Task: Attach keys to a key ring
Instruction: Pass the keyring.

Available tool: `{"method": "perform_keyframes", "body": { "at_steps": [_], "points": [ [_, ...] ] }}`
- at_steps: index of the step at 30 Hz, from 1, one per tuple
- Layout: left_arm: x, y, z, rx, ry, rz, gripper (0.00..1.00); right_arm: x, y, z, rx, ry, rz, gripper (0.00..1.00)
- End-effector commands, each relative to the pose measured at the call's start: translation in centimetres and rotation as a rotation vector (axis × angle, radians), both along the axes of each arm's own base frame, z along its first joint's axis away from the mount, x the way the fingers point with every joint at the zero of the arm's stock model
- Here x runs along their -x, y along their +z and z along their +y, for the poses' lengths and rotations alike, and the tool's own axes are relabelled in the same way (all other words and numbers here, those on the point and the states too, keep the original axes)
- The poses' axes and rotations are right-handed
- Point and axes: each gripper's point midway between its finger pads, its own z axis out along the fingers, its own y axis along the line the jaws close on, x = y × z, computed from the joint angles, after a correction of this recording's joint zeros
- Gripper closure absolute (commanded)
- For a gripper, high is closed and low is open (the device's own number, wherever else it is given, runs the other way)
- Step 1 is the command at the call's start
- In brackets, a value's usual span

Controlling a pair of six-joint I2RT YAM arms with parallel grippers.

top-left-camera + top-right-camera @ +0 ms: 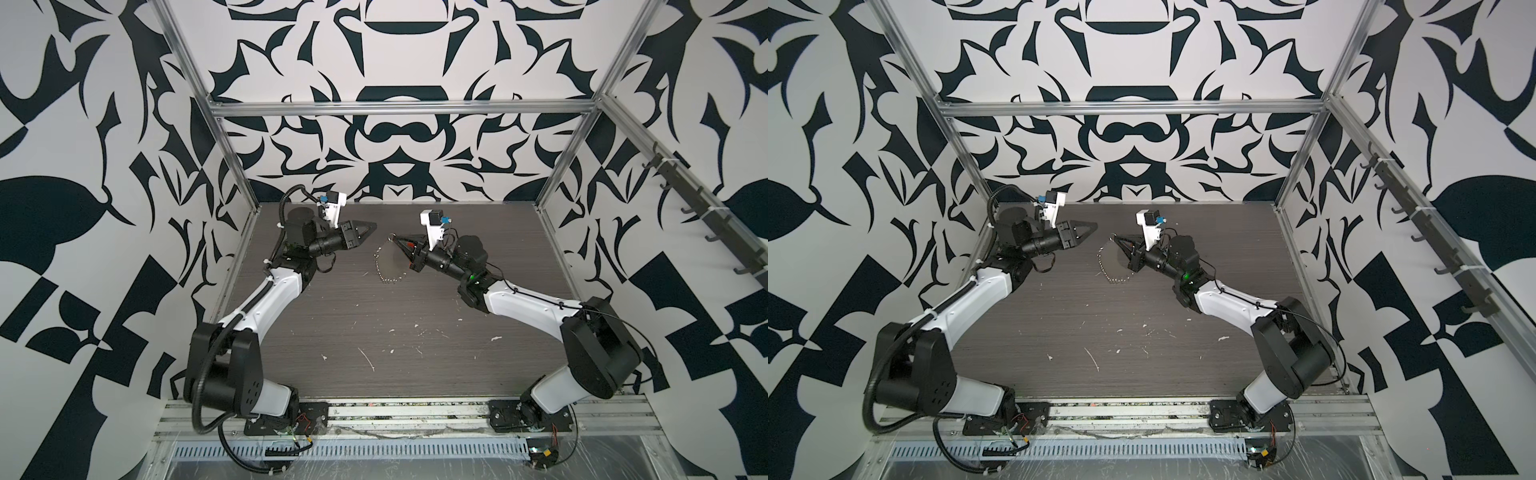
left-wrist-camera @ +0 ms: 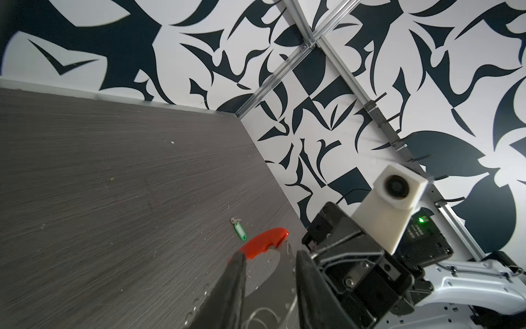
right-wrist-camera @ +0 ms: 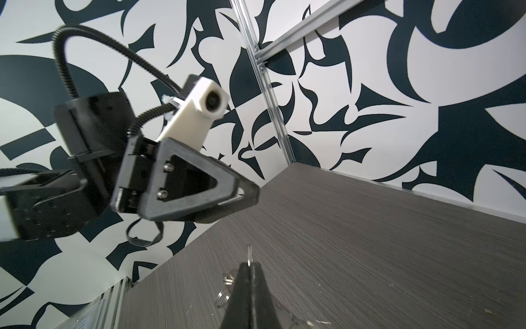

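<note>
Dark wood-grain tabletop [image 1: 374,332], left to right at frame centre: left gripper [image 1: 369,227], jaws apart and empty, likely ready to assist; key ring [image 1: 380,266] dangling from the right gripper [image 1: 395,239], clamped on its wire to present it; green key tag [image 2: 239,231] lying loose on the table near its red segment, unattached.
</note>
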Motion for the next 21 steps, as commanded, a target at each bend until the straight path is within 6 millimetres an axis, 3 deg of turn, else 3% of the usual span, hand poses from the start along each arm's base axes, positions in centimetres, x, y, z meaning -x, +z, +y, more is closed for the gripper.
{"method": "perform_keyframes", "body": {
  "at_steps": [1,6,11,21],
  "points": [
    [0.2,0.9,-1.1,0.093,-0.093,0.009,0.67,0.1,4.1,-0.5,-0.081,-0.020,-0.104,1.00],
    [1.6,1.7,-2.2,0.187,-0.138,-0.010,0.68,-0.6,4.2,-1.0,-0.070,-0.077,-0.114,1.00],
    [2.7,2.6,-2.0,0.224,-0.138,-0.029,0.68,-0.9,4.6,-1.5,-0.099,-0.110,-0.118,1.00],
    [3.5,2.3,-4.5,0.259,-0.184,-0.017,0.70,-1.2,5.0,-1.3,-0.172,-0.096,-0.096,1.00]
  ]
}}
